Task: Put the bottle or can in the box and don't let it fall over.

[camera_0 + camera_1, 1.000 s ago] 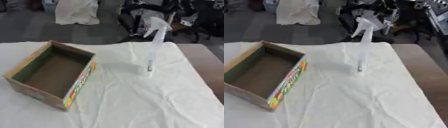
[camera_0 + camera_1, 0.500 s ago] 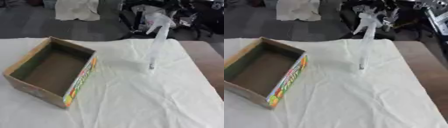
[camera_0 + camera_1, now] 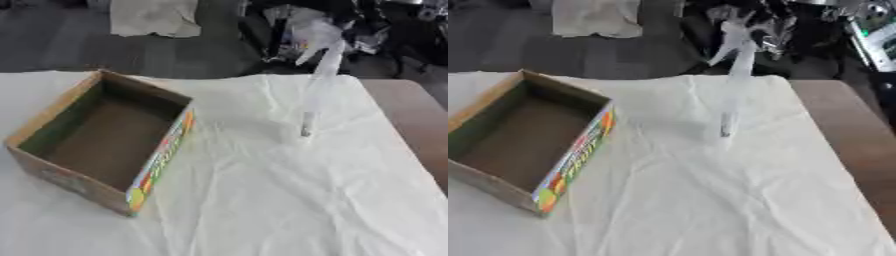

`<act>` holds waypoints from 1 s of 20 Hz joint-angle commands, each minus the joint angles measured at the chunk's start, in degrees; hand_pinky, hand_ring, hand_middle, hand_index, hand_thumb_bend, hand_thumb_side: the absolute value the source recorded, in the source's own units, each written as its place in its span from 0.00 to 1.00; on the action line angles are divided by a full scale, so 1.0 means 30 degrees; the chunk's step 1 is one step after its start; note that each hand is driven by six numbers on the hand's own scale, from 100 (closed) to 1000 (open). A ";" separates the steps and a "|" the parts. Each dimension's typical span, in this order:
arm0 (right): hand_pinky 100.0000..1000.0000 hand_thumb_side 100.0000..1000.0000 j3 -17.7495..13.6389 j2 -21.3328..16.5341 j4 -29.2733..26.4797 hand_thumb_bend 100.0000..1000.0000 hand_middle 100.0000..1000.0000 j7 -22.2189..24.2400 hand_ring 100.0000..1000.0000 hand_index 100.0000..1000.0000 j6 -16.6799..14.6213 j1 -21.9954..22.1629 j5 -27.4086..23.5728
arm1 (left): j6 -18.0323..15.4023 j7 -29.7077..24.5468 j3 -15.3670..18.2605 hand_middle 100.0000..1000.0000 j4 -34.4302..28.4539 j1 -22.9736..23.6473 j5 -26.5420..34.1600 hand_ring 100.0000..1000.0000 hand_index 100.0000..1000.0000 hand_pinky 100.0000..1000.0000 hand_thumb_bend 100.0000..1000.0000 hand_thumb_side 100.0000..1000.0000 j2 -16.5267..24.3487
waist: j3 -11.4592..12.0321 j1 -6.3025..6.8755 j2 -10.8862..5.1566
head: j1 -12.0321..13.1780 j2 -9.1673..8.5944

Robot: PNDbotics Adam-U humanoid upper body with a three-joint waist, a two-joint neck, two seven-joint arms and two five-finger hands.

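Observation:
A tall clear spray bottle [image 3: 313,95] with a whitish trigger head stands upright on the white cloth, right of centre and toward the far side. An open cardboard box [image 3: 103,137] with a colourful printed side lies at the left, its inside empty and its opening facing up. A stretch of bare cloth separates bottle and box. Neither of my hands shows in either view.
A wrinkled white cloth [image 3: 262,200] covers the table. Bare brown tabletop [image 3: 846,130] shows along the right edge. Beyond the far edge lie dark floor, a pale draped cloth [image 3: 157,17] and dark cluttered equipment [image 3: 798,25].
The whole picture has shifted a little, so the camera has moved. Bottle and box stay where they were on the cloth.

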 commanded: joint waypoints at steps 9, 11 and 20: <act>0.91 0.26 -0.0276 -0.0420 -0.0031 0.00 0.84 -0.0496 0.81 0.88 0.0084 -0.0433 0.0036 | 0.0096 -0.0112 -0.0119 0.59 -0.0328 -0.0103 -0.0224 0.40 0.70 0.78 0.05 0.79 0.0122 | 0.0011 -0.0016 -0.0066 | 0.0021 -0.0287; 0.90 0.25 -0.0260 -0.0385 0.0018 0.00 0.82 -0.0541 0.79 0.87 0.0067 -0.0453 0.0143 | 0.0128 -0.0135 -0.0137 0.59 -0.0328 -0.0108 -0.0250 0.40 0.70 0.78 0.05 0.79 0.0108 | 0.0031 -0.0036 -0.0022 | 0.0025 -0.0296; 0.89 0.22 -0.0197 -0.0238 0.0284 0.00 0.80 -0.0732 0.76 0.86 0.0125 -0.0528 0.0728 | 0.0113 -0.0196 -0.0157 0.59 -0.0328 -0.0126 -0.0304 0.40 0.69 0.78 0.05 0.79 0.0108 | 0.0141 -0.0056 0.0068 | -0.0015 -0.0371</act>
